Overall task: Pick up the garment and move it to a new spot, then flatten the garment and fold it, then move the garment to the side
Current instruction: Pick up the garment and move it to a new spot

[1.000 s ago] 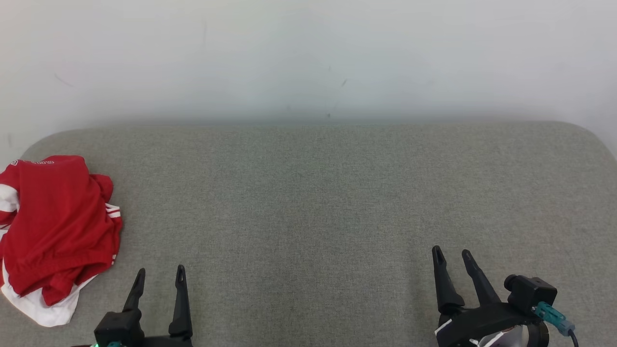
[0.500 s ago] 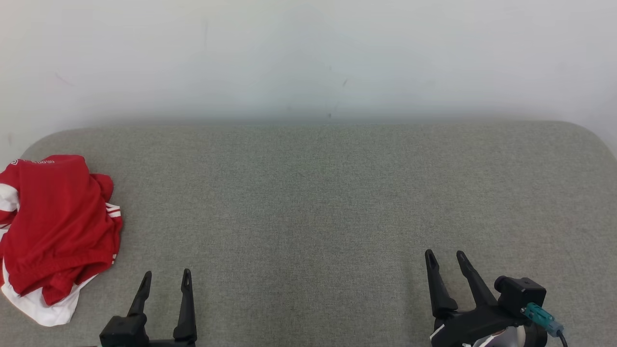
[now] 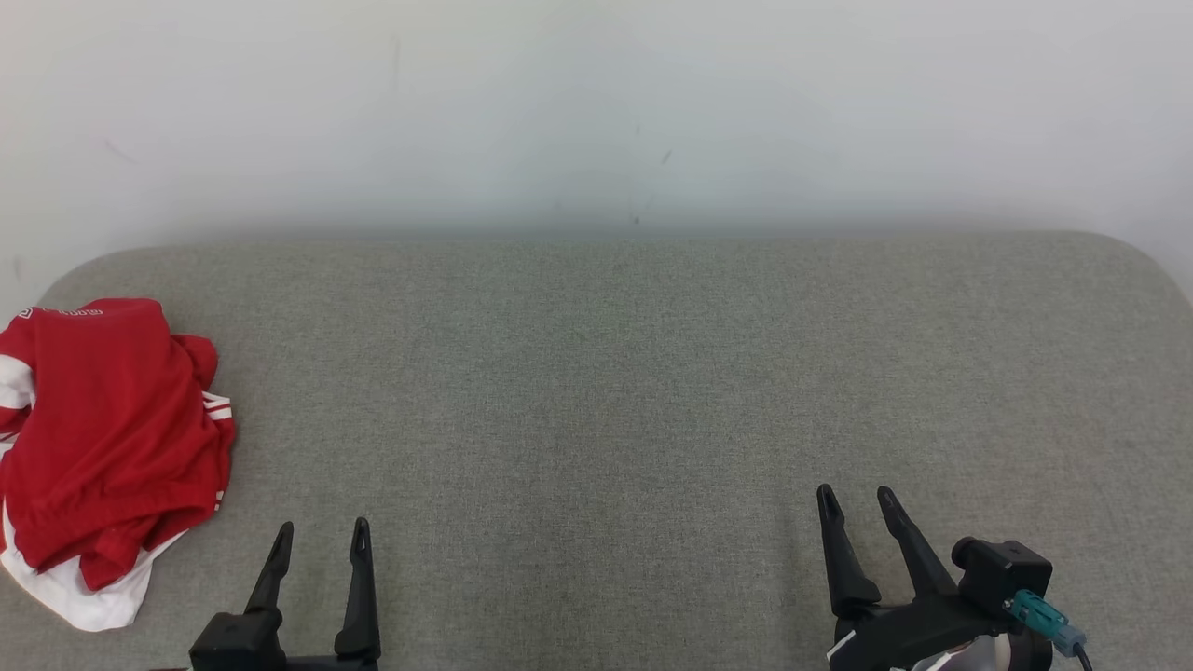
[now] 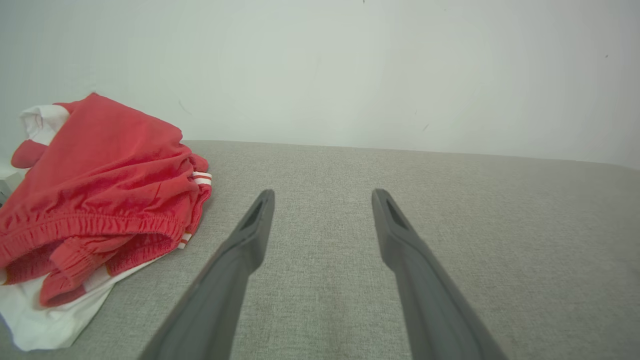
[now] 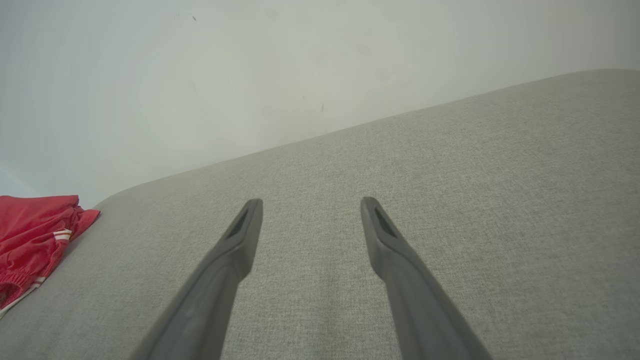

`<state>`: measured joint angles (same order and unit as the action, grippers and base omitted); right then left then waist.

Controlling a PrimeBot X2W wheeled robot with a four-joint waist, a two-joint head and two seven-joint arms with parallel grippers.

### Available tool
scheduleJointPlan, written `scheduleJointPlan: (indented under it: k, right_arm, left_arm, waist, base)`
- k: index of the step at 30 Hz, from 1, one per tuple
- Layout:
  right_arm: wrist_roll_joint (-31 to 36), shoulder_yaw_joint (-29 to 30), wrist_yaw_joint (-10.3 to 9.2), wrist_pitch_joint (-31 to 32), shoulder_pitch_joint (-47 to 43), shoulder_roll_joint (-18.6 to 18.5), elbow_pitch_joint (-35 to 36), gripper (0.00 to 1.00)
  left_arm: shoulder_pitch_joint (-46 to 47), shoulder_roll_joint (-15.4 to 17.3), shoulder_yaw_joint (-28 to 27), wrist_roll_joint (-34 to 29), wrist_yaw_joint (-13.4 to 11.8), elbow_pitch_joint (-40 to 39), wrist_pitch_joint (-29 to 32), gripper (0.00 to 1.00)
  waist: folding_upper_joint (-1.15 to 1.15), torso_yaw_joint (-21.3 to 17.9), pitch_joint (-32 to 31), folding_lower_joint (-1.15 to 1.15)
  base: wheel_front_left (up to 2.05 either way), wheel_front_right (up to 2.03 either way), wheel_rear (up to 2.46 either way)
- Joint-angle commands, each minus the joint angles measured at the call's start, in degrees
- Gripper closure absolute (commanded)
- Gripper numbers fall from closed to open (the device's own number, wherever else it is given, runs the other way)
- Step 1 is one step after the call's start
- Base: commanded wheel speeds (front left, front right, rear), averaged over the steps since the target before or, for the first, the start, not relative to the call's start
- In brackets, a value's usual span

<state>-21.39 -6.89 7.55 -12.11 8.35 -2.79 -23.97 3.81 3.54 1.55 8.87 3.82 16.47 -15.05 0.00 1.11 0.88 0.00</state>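
Note:
The garment [image 3: 102, 438] is a crumpled red piece with white trim and an elastic waistband, lying in a heap at the far left of the grey padded surface [image 3: 596, 391]. In the left wrist view the garment [image 4: 95, 185] sits to the left of the fingers, and the right wrist view shows the garment [image 5: 30, 235] at the left edge. My left gripper [image 3: 320, 529] is open at the lower left, just right of the heap and apart from it. Far from the cloth, at the lower right, my right gripper [image 3: 853, 494] is open with nothing between its fingers.
A pale wall [image 3: 596, 112] rises directly behind the padded surface. The surface has rounded back corners, and its wide middle and right parts lie bare grey fabric.
Both grippers have drawn back a little toward the near edge; the right one also slid slightly left. The garment has not moved.

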Motion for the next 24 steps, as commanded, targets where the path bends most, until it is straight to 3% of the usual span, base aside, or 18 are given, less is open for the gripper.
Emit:
scheduleJointPlan:
  k: [1, 13, 24]
  right_arm:
    - [-0.3, -0.1, -0.12, -0.3, -0.1, -0.2, -0.1, 0.00]
    - [0.3, 0.2, -0.12, -0.2, -1.0, -0.1, -0.2, 0.00]
    - [-0.4, -0.5, -0.12, 0.6, -2.5, -0.1, 0.3, 0.00]
  left_arm:
    - [-0.2, -0.2, -0.2, 0.0, 0.1, 0.2, -0.2, 0.00]
    - [-0.5, -0.5, -0.5, -0.1, 0.6, 0.5, -0.2, 0.00]
    - [-1.7, -0.6, -0.8, -0.4, 0.3, 0.8, -0.2, 0.00]
  waist:
    - [0.00, 0.0, -0.1, 0.00]
    - [0.00, 1.6, -0.8, 0.00]
    - [0.00, 12.0, -2.3, 0.00]
  base:
    - [0.00, 0.00, 0.00]
    - [0.00, 0.00, 0.00]
    - [0.00, 0.00, 0.00]
